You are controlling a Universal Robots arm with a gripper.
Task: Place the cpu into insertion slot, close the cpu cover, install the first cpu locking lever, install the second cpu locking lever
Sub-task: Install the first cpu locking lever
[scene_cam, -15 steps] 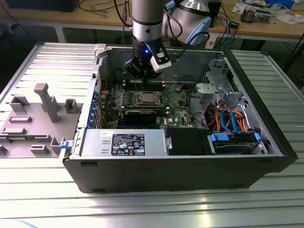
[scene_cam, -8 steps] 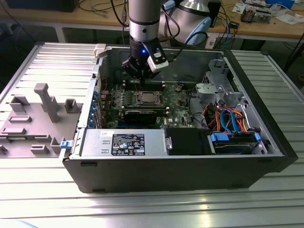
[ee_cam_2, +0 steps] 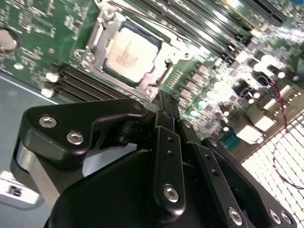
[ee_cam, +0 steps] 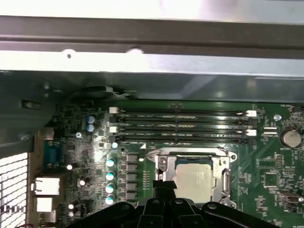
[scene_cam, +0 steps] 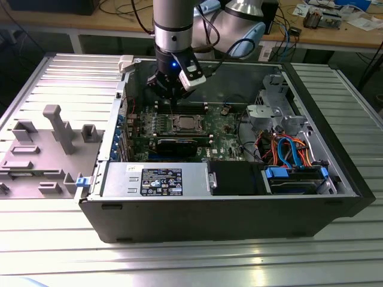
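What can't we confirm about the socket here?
- Whether the cpu cover is latched: too small in the exterior view; the gripper covers its near edge in the first wrist view.
- cpu edges: under the cover's frame in both wrist views.
- Gripper tip contact: blocked by its own body, second wrist view.

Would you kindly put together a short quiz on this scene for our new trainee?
1. True or false: the cpu sits framed by the cpu cover.
2. The hand is nearest to: A) the cpu cover, B) the blue drive cables, C) the grey tray outside the case.
3. Fill in: the motherboard is ___ in colour.
Key: 1 true; 2 A; 3 green.
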